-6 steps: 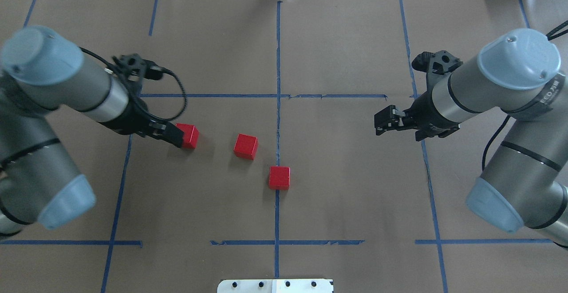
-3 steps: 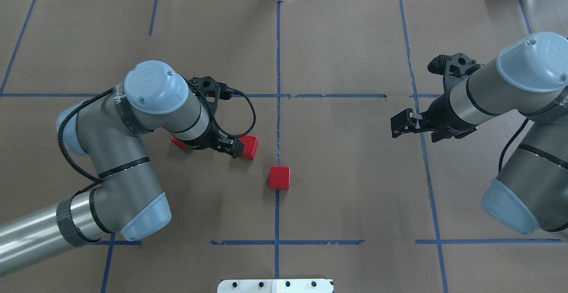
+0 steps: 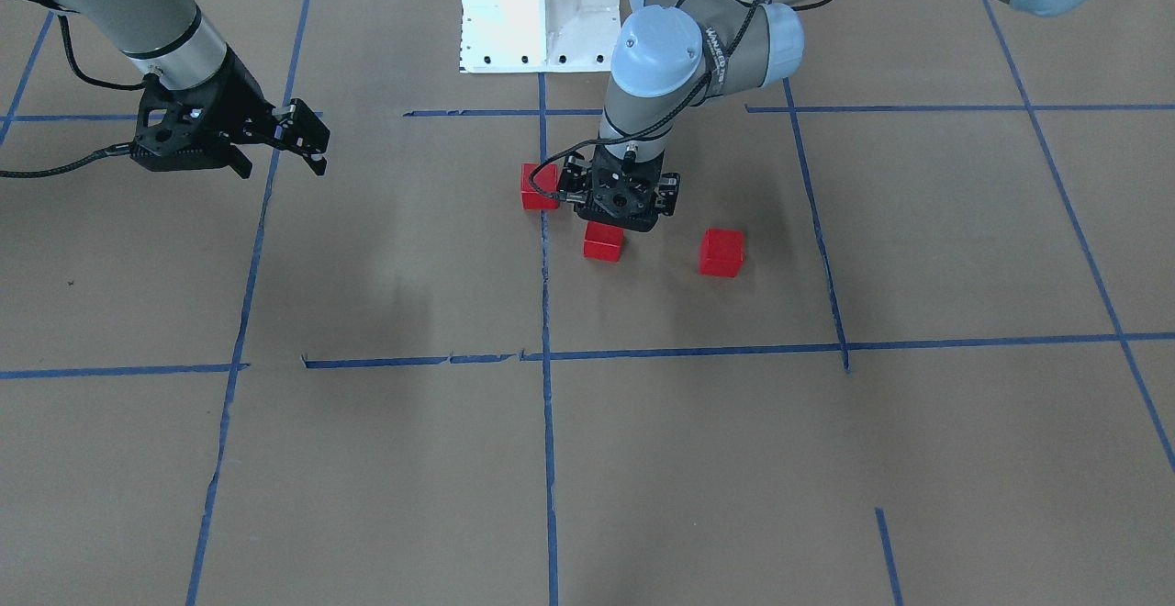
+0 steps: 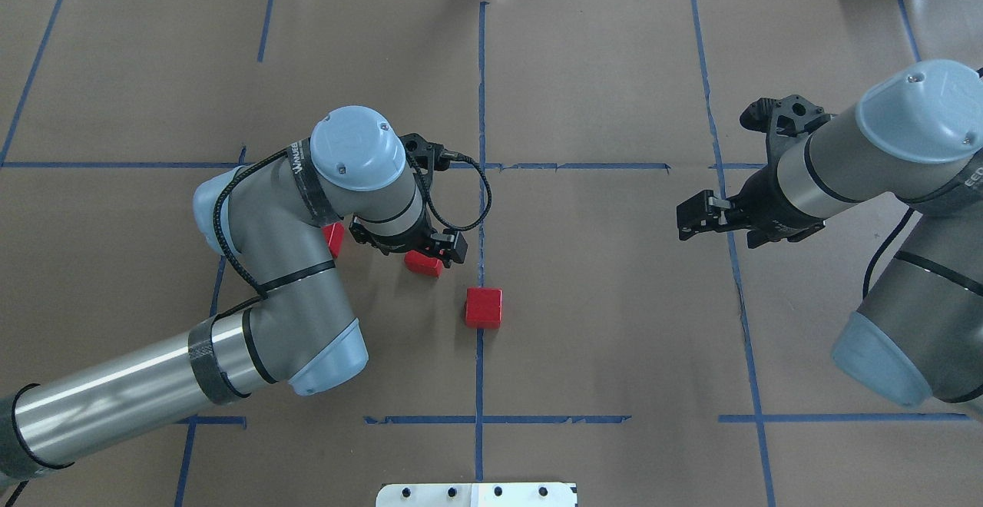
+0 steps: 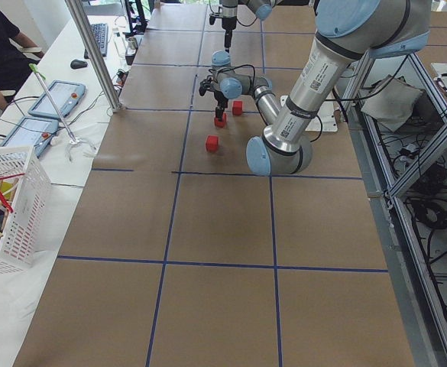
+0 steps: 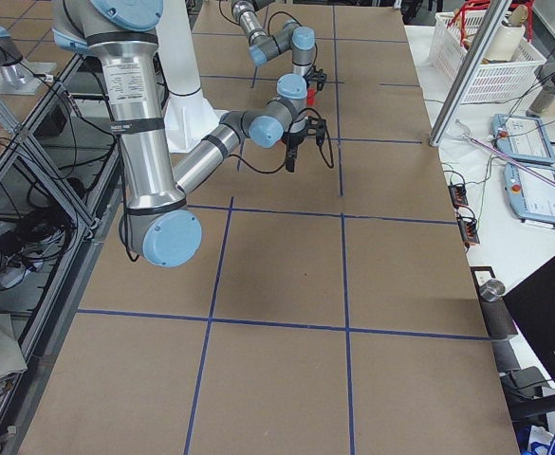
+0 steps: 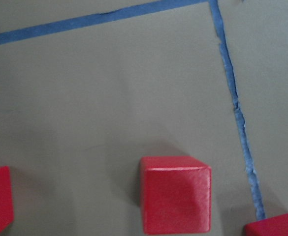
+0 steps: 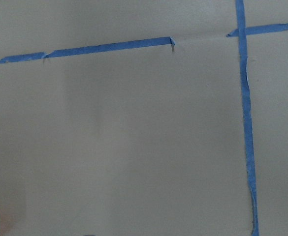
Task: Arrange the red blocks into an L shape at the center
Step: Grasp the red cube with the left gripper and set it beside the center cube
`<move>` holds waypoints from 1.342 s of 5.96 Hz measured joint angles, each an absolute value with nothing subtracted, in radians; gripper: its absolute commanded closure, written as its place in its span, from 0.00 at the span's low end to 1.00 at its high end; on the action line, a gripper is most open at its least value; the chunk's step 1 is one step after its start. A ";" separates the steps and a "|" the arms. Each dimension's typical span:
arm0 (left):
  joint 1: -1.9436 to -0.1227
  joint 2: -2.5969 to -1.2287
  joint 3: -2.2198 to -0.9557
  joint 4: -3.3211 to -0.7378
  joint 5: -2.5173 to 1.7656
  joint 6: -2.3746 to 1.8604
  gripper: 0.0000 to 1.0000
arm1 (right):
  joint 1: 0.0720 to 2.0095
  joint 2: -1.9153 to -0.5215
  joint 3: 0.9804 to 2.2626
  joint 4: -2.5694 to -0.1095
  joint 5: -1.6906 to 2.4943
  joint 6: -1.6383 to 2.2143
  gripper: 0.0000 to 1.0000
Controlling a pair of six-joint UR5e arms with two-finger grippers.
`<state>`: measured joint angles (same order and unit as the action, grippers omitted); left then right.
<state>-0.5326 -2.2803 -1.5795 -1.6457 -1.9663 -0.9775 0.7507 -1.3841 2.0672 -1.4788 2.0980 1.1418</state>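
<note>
Red glossy blocks (image 4: pixel 483 307) on matte paper (image 4: pixel 614 338)

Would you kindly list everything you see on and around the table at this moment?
Small glossy red cubes: three, red, near the table centre; one on the centre line, the middle one to its left, the third further left.
Blue tape lines: several, blue, gridding the brown paper table cover.
White base plate: one, white, robot's edge.
White plastic basket: one, white, beside the table.
Left gripper: black, over the middle cube.
Right gripper: black, fingers apart, far from the cubes.
</note>
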 measured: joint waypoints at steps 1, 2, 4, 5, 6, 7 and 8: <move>-0.532 -2.289 -1.562 -1.646 -1.966 -0.976 0.05 | 0.750 -1.384 2.068 -1.479 2.097 1.143 0.00; -0.531 -2.301 -1.543 -1.647 -1.965 -0.976 0.05 | 0.751 -1.384 2.068 -1.479 2.098 1.145 0.01; -0.531 -2.319 -1.507 -1.649 -1.964 -0.974 0.13 | 0.751 -1.384 2.069 -1.479 2.097 1.146 0.00; -0.531 -2.322 -1.495 -1.651 -1.963 -0.973 0.45 | 0.752 -1.384 2.069 -1.479 2.097 1.146 0.00; -0.531 -2.323 -1.487 -1.656 -1.963 -0.972 0.91 | 0.752 -1.384 2.069 -1.479 2.098 1.146 0.00; -0.531 -2.324 -1.482 -1.661 -1.963 -0.970 0.98 | 0.752 -1.384 2.070 -1.479 2.098 1.146 0.01; -0.531 -2.328 -1.481 -1.662 -1.963 -0.974 0.98 | 0.752 -1.384 2.070 -1.479 2.098 1.146 0.00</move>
<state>-0.5307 -2.3281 -1.4813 -1.6617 -1.9625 -0.9737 0.7516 -1.3836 2.0704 -1.4788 2.0985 1.1464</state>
